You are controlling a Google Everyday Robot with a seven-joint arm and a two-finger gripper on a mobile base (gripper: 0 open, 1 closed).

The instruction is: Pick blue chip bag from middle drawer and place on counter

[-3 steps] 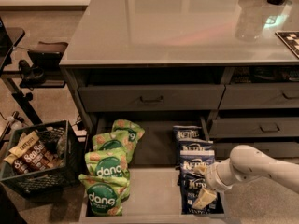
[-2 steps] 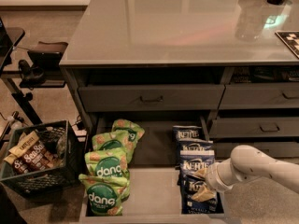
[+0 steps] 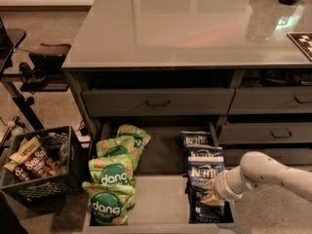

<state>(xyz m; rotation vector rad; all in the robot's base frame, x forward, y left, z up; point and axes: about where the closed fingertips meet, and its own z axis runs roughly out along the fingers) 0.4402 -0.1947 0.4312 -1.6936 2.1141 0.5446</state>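
While the hand (image 3: 212, 195) touches a blue chip bag (image 3: 204, 173), its grip is unclear.

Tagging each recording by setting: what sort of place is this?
Probably an office break room or micro-kitchen: a glossy grey counter over dark cabinet drawers, the open middle drawer stocked with blue chip bags and green dang bags. The gripper sits at the blue bags.
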